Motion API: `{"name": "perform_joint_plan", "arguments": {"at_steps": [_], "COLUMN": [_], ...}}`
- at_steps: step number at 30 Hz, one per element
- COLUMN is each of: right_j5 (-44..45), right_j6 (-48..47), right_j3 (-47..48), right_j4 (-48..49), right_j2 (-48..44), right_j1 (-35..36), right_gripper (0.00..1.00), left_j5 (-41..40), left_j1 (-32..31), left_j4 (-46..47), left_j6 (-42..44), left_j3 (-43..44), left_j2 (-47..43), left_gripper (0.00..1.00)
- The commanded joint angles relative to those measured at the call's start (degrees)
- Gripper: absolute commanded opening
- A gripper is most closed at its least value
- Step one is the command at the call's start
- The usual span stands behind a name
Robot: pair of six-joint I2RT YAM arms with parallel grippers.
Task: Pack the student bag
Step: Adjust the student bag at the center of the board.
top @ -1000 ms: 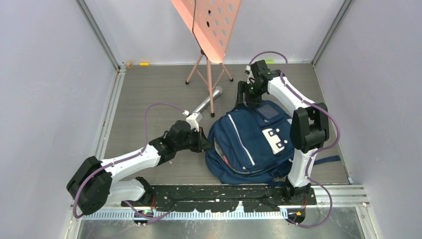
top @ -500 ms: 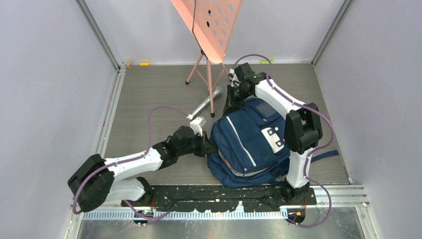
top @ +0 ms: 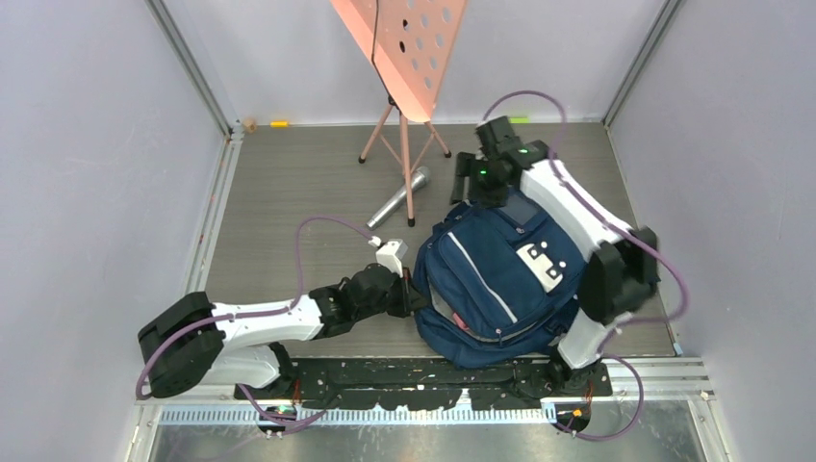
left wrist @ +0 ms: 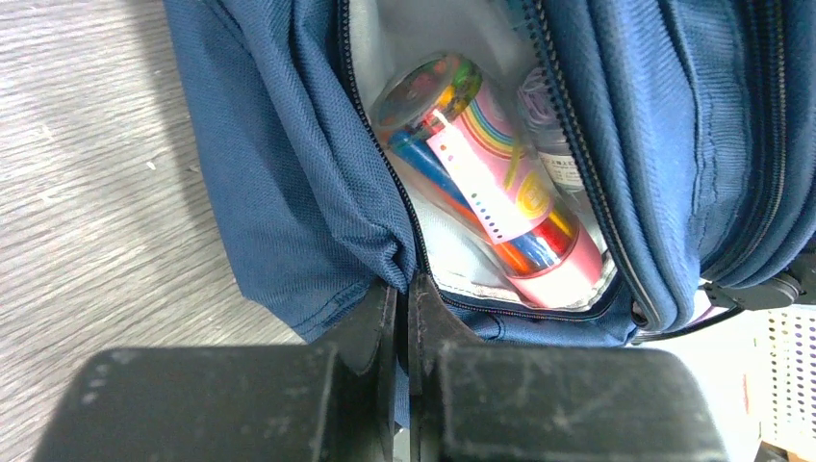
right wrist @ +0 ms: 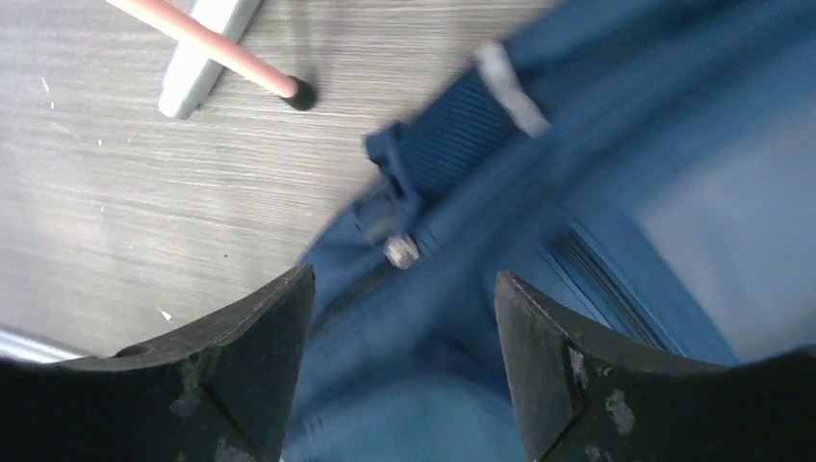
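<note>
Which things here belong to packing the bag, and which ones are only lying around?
Belong to the job: student bag; pink pen tube inside it; left gripper, pinching the bag's opening edge; right gripper, open over the bag's top.
Just lying about: pink music stand; silver cylinder by its legs.

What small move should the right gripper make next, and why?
Probably lift the right gripper away from what looks like a zipper pull between its open jaws: the left gripper pinches the open edge of the student bag, with a pen tube inside.
</note>
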Motion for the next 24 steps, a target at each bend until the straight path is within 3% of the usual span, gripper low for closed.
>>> {"name": "perform_joint_plan", "arguments": {"at_steps": [1, 5, 7, 14, 21, 24], "right_j5": [19.1, 28.0, 28.3, 28.4, 23.8, 18.5], "right_j6": [6.5, 11.6, 13.6, 23.0, 28.9, 28.6], "right_j3": [-7.4, -16.2, -19.9, -30.7, -41.6, -45.2], "right_j4": [-4.5, -8.6, -11.0, -15.5, -12.0, -5.5], "right_j2": [-18.3, -30.4, -35.4, -48.7, -51.5, -49.5], "right_j1": [-4.7, -9.8, -13.7, -22.2, -22.4, -22.3], "right_gripper": [0.78, 0.92, 0.96, 0.99, 0.99, 0.96], "left_j5": [-5.5, -4.9, -4.2, -3.3, -3.0, -1.1], "left_j1": [0.2, 0.3, 0.3, 0.2, 0.2, 0.2], "left_j4": [-1.1, -2.5, -2.2, -1.4, 0.4, 1.9], "left_j6": [0.2, 1.1, 1.4, 2.0, 2.4, 4.0], "left_j3": [0.0, 0.2, 0.2, -0.1, -0.6, -0.7], "left_j2": [-4.2, -4.9, -4.7, -4.1, -3.1, -2.5], "left_gripper": [0.0, 0.0, 0.0, 0.0, 0.0, 0.0]}}
